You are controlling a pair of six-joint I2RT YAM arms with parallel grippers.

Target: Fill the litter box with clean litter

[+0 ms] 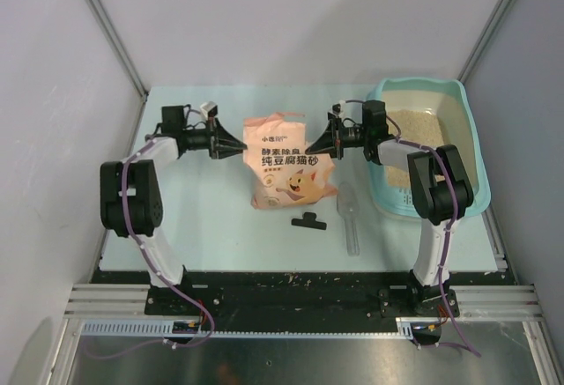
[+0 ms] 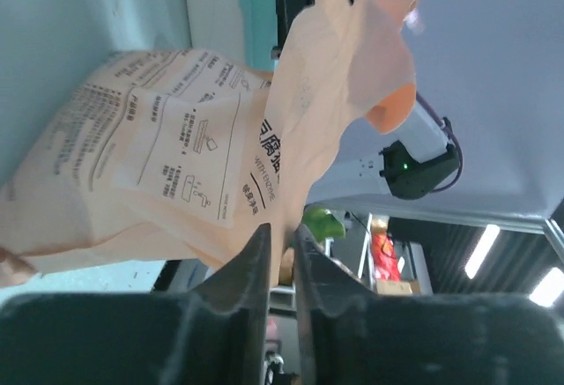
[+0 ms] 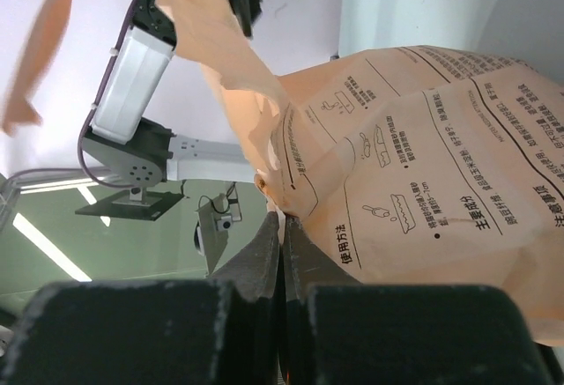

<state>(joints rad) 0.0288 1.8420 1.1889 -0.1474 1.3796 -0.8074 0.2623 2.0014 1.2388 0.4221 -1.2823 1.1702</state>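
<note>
The teal litter box (image 1: 464,112) sits at the back right with beige clean litter (image 1: 423,134) spread in it. A peach-pink bag (image 1: 289,169) with a cartoon cat stands at the table's middle, between both grippers. My right gripper (image 1: 315,149) is shut on the bag's right upper edge, its jaws tight on the film (image 3: 282,222). At the bag's left upper edge, my left gripper (image 1: 243,149) has its jaws a narrow gap apart (image 2: 282,237), and the bag's edge (image 2: 176,165) still lies between them. The bag's printed back (image 3: 441,165) takes up much of the right wrist view.
A clear plastic scoop (image 1: 350,218) lies in front of the bag, to the right, near the litter box's front corner. A small black clip (image 1: 309,220) lies beside it. A strip of the teal box (image 2: 257,15) shows behind the bag.
</note>
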